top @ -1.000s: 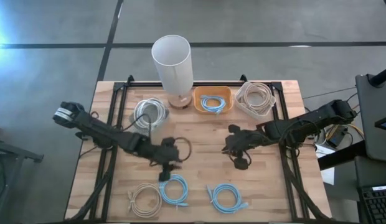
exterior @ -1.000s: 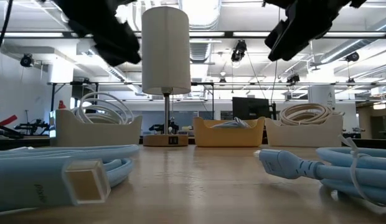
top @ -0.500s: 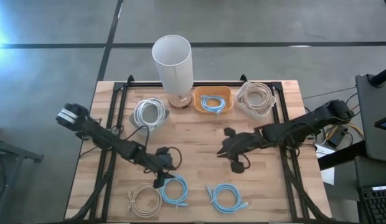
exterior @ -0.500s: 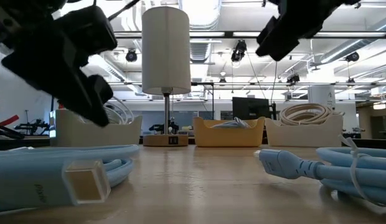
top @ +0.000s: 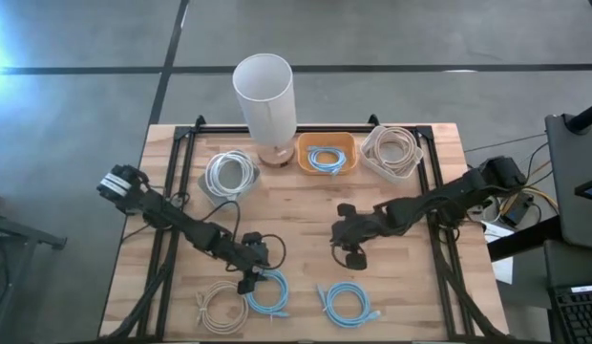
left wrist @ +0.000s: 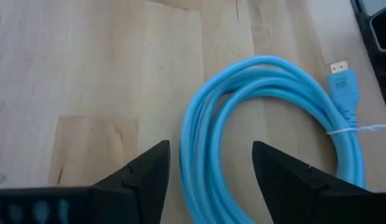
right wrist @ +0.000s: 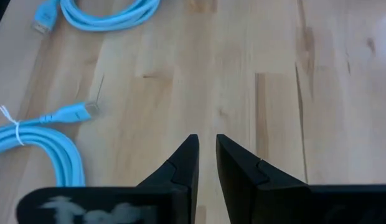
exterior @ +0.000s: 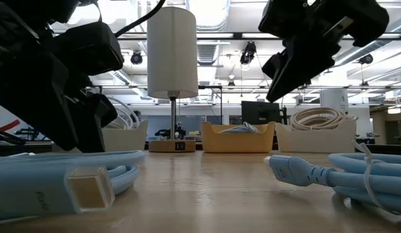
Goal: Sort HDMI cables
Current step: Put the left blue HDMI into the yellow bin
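Observation:
Three coiled cables lie loose near the table's near edge: a beige one (top: pixel 220 304), a light blue one (top: pixel 267 291) and another light blue one (top: pixel 348 304). My left gripper (top: pixel 248 279) is low over the first blue coil (left wrist: pixel 268 118). It is open, with one finger inside the ring and one outside its far-left arc; I see no touch. My right gripper (top: pixel 349 250) hovers shut over bare wood at mid-table (right wrist: pixel 205 140), holding nothing. At the far side, a white coil (top: pixel 229 174), a blue coil (top: pixel 327 158) and a beige coil (top: pixel 391 148) each lie in a bin.
A tall white lamp (top: pixel 264 96) stands at the far edge between the grey bin (top: pixel 202 182) and the orange bin (top: pixel 325 143); a beige bin (top: pixel 372 162) sits to their right. Black frame rails (top: pixel 172 191) run along both table sides. Bare wood shows at mid-table (top: pixel 296 215).
My left gripper has moved toward the near edge and down, ending over the blue coil by the beige one. My right gripper has drifted toward the left and near edge and come lower. The cables have stayed where they were.

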You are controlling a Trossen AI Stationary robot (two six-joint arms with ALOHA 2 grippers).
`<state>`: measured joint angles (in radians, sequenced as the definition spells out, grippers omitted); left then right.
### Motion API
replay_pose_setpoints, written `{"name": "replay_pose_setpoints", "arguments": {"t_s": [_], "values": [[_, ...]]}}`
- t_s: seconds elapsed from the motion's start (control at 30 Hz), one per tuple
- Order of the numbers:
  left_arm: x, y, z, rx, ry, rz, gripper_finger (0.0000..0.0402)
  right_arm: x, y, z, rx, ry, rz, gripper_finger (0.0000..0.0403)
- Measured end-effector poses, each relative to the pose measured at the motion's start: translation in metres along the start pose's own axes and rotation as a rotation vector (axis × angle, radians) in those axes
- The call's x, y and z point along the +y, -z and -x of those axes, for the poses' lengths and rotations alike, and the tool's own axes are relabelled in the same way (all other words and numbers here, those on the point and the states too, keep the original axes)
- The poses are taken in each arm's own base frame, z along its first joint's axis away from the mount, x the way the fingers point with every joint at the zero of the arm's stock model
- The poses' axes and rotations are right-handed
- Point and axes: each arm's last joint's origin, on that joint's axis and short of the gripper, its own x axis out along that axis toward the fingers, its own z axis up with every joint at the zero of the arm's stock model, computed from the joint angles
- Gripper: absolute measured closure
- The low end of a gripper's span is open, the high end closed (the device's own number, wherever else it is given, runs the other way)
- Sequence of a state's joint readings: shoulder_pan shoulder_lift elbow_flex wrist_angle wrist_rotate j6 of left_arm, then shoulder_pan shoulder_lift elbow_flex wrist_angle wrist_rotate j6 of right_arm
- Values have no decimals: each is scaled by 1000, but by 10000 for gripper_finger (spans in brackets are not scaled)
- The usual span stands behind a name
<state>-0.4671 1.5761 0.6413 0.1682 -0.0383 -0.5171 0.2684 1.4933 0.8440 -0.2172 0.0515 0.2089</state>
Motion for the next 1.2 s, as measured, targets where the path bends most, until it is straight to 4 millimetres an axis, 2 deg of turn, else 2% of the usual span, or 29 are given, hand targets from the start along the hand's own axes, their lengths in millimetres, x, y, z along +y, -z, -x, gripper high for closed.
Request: {"name": "replay_pose_setpoints", "arguments": {"t_s": [0.23,0.47,0.6,0.77,0.87,1.0,1.1,1.2], "values": [[2,3,-2,16,-8,0,196,0,-4,-13,-52,-7,1,346],[7,11,-15,38,-78,6,221,0,-3,-16,-39,-3,5,339],[7,9,-16,27,-100,-16,269,0,-3,-14,-43,-10,-3,334],[7,0,-12,5,-93,-19,345,1,-9,2,-88,-43,6,324],[8,-6,-10,-21,-106,-20,370,2,-13,13,-126,-55,45,318],[11,-13,-10,-67,-167,-21,364,3,-16,23,-154,-110,50,309],[13,-22,-9,-102,-198,-54,346,4,-15,24,-138,-136,24,301],[15,-35,-8,-137,-216,-81,346,3,-10,22,-80,-128,-3,291]]}}
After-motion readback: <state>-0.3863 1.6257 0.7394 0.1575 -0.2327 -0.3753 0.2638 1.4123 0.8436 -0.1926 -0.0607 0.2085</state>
